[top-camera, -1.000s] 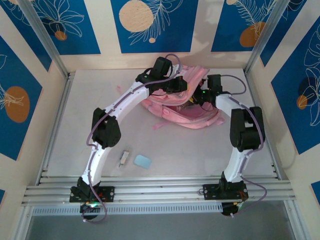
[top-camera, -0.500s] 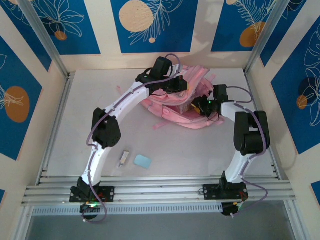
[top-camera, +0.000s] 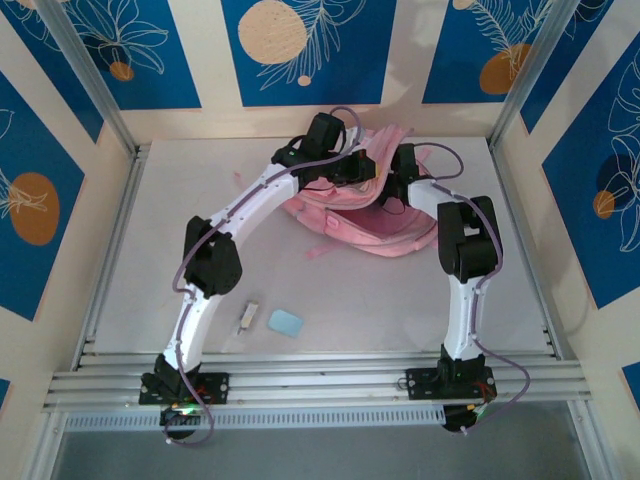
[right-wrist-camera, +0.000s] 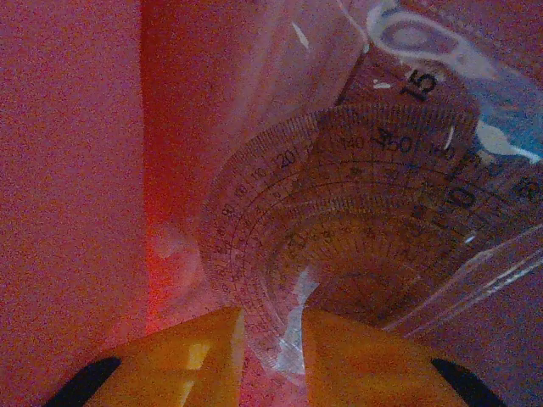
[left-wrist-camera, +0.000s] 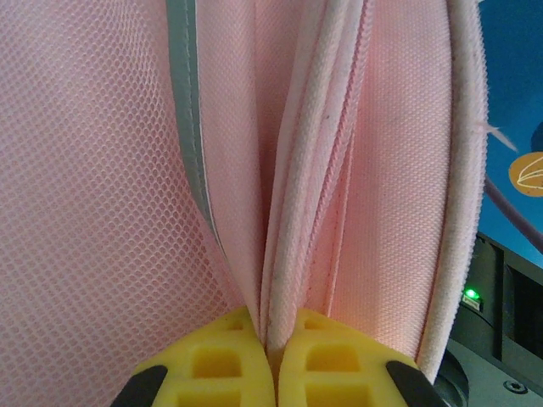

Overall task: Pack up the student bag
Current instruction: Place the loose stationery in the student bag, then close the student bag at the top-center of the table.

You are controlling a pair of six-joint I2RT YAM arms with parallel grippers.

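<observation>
The left gripper (left-wrist-camera: 273, 339) is sitting at the bottom centre of the frame, its two yellow fingers (left-wrist-camera: 216, 363) pressing together on a pale piped seam (left-wrist-camera: 297, 195) of the student bag (left-wrist-camera: 85, 170). Pink mesh is filling the left half, with a grey-blue trim (left-wrist-camera: 188, 110) running down from the top. At the lower right, a green light (left-wrist-camera: 469, 295) is glowing on a black housing (left-wrist-camera: 501, 339).

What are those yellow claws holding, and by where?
Left gripper: soft pink fabric backpack, by its piped seam. Right gripper: nothing.
</observation>
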